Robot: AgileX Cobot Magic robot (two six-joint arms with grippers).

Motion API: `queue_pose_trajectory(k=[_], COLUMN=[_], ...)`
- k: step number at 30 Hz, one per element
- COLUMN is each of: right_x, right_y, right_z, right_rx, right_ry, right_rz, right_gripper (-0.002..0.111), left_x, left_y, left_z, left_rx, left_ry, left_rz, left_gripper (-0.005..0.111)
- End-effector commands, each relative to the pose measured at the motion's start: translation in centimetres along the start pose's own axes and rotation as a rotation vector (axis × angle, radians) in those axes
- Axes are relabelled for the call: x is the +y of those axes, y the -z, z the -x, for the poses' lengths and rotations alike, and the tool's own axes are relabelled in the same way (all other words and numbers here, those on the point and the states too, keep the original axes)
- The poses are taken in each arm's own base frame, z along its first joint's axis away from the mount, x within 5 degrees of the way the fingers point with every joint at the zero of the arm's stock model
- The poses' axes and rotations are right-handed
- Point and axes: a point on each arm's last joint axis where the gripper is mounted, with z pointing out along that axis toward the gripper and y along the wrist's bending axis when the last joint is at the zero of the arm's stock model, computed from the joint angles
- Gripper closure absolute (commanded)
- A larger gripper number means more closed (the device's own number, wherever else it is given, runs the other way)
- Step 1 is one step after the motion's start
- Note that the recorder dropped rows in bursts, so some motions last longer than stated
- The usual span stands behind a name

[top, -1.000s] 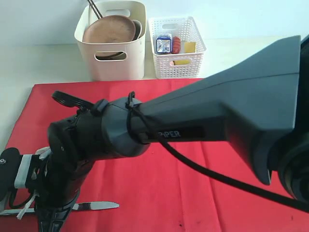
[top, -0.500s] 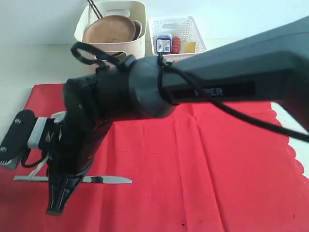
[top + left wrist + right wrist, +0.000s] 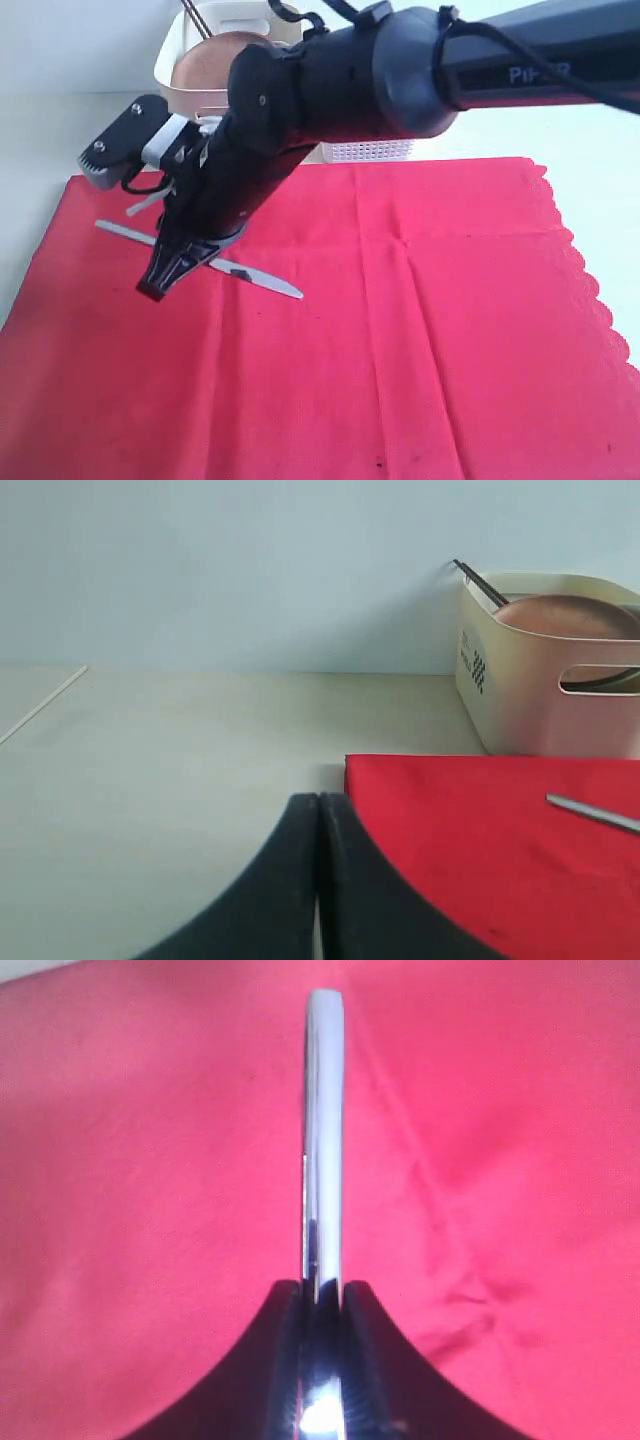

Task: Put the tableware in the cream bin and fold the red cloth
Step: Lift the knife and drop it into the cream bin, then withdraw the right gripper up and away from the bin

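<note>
Black left gripper (image 3: 319,802) at far left, fingers (image 3: 280,880) pressed flat together with nothing between them, poised well above bare table (image 3: 150,780) close to a corner of cloth (image 3: 520,830). Out of sight in exterior view. Next rightward, right gripper (image 3: 155,285), stretched across from right side onto left part of cloth (image 3: 450,330), pointing down and closed to a narrow slit on knife (image 3: 262,281). Gripped about mid-length, one end out toward left edge of cloth, other end slanting toward middle. Same grip shown close from right wrist: black fingers (image 3: 275,1360) tight on either side of bright steel, red fabric blurred behind. Lifted clear of cloth. Behind, just off far left corner of cloth, bin (image 3: 166,72) upright on table, with plate (image 3: 205,60) leaned on edge inside and chopsticks (image 3: 478,580) poking above rim, clearest from left wrist. Just right of bin, basket (image 3: 375,150), mostly hidden by arm, only a strip of white lattice showing. Further right, rest of cloth spread flat, faint creases running down middle, small dark speck near front. At far right, scalloped edge, with pale table beyond.
</note>
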Motion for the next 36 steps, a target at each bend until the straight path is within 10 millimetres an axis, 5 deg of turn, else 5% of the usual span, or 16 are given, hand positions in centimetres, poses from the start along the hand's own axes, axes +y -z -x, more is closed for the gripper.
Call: queue_pose_trajectory(k=[1,11,16,25,36], right_x=[-2.7,-9.7,-13.1,-17.7,-20.4], right_y=[2.3,7.9,9.0,4.8,-0.2], right_z=[1.3,6.0,8.0,8.9,7.1], right_rx=[-0.158,-0.455,-0.666,-0.887,-0.852], right_ry=[-0.132,-0.302,-0.405,-0.460,-0.487], right_rz=[-0.108,-0.251,-0.321,-0.481,-0.504], right_gripper=[0.108,0.108,0.108,0.108,0.104], left_x=[0.0,0.0,0.0,0.0,0.0], left_y=[0.0,0.0,0.0,0.0,0.0], left_z=[0.1,0.1,0.1,0.1,0.1], left_rx=[-0.008,-0.008,-0.008,-0.008,-0.008], left_ry=[0.000,0.000,0.000,0.000,-0.008], left_rz=[0.002,0.002,0.002,0.002,0.002], left_gripper=[0.107,0.107,0.107,0.107,0.107])
